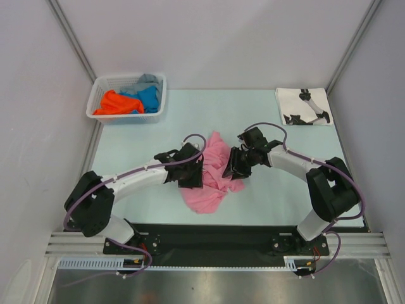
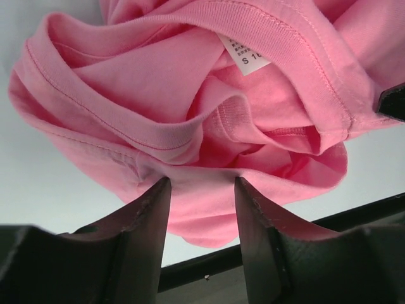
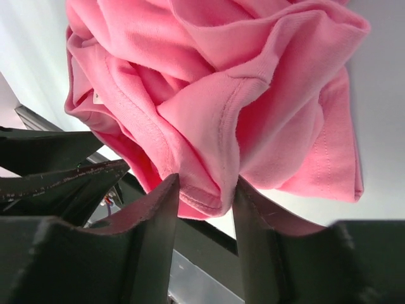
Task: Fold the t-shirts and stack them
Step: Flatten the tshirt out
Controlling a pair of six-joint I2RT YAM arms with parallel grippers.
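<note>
Pale green bench (image 1: 278, 190) inside a white-walled enclosure, seen from above and from both wrists. At the far left corner stands a white lattice basket (image 1: 159, 95) holding an orange t-shirt (image 1: 117, 103), a blue t-shirt (image 1: 150, 98) and a grey t-shirt (image 1: 147, 80). At the far right corner lies a folded white t-shirt (image 1: 304, 106) with black print. The pink t-shirt (image 1: 212, 180) sits crumpled at the middle of the bench, between the two arms. The right gripper (image 3: 205, 190) is closing on a bunched, hemmed fold of this shirt, the cloth touching both fingers. The left gripper (image 2: 199, 190) meets the shirt from the opposite side; its fingers stand apart with pink cloth in the gap, and whether they clamp it cannot be told. A white size label (image 2: 247, 54) shows inside the neckline in the left wrist view.
</note>
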